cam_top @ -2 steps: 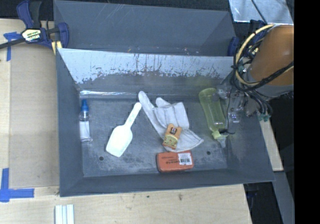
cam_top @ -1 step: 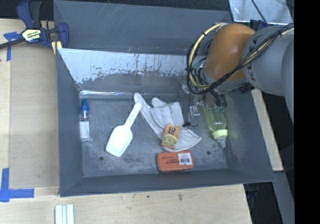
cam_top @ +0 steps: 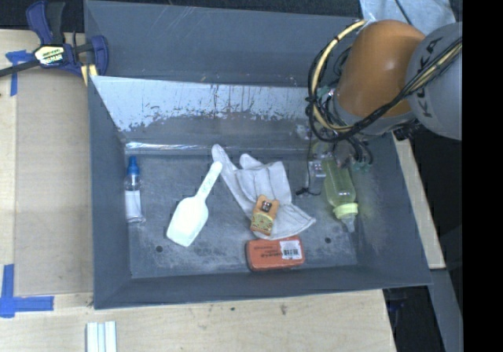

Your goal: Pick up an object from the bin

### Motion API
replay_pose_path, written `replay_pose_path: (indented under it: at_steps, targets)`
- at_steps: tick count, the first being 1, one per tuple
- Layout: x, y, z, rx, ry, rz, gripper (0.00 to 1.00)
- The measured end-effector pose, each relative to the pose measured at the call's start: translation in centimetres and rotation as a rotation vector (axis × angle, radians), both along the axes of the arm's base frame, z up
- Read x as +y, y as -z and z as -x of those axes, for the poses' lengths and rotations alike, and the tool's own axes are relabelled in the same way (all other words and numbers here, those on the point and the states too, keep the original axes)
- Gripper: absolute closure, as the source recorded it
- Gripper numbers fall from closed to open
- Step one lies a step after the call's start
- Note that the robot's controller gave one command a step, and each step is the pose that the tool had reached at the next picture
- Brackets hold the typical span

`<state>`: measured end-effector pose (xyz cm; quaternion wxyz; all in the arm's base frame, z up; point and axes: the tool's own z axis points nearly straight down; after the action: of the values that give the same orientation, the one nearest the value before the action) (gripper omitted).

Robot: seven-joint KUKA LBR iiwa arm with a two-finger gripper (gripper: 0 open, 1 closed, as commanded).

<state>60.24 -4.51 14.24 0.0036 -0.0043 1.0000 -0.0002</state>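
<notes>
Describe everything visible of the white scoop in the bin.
The white scoop looks like smooth plastic: a broad blade and a narrow handle. It lies flat on the bin floor, left of centre, blade lower left, handle slanting up-right, its tip seemingly touching the crumpled white cloth.

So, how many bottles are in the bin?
2: a clear blue-capped bottle at the left, a yellow-green bottle at the right. The white cloth may hide more.

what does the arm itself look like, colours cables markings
A silver-grey arm link with lettering along it ends in a rounded orange cover. Black and yellow cables loop round the cover and run down to the gripper, which looks small, dark and metallic.
</notes>
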Motion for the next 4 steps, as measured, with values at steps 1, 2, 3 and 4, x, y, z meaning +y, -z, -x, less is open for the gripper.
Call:
replay_pose_path:
  at_steps: [1,2,3,4]
  targets:
    - [5.7,4.1,-1.6,0.003,0.094,-0.001,0.00]
    - [10.8,6.9,-0.8,0.003,0.009,0.001,0.00]
    - [10.4,7.2,-1.2,0.000,0.332,-0.004,1.00]
    - [10.1,7.2,-1.2,0.000,0.370,-0.004,1.00]
